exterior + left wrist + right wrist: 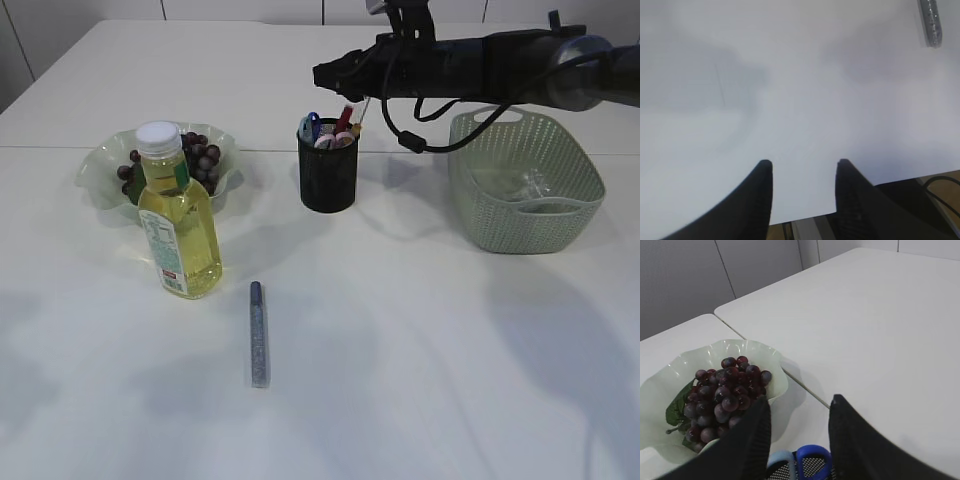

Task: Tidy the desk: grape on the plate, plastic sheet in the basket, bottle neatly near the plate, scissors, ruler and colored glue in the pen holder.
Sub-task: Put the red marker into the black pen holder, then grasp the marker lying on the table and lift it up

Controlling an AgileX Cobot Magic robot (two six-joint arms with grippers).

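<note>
The grape [197, 155] bunch lies on the pale green plate [100, 172]. Just in front stands the yellow bottle [178, 215], upright. Blue scissors handles [311, 127] stick out of the black mesh pen holder [328, 175] beside red and pale items; I cannot tell which is the ruler. A glittery colored glue tube [258, 335] lies on the table, its end also showing in the left wrist view [931, 22]. My right gripper [800, 402] hangs open and empty right above the scissors [812, 457]. My left gripper [802, 165] is open over bare table. The plastic sheet [522, 186] lies in the basket [580, 175].
The right arm [480, 65] reaches in from the right, above the basket and the pen holder. A seam between two tabletops [805, 387] runs behind the plate [670, 375]. The table's near edge [805, 220] shows under the left gripper.
</note>
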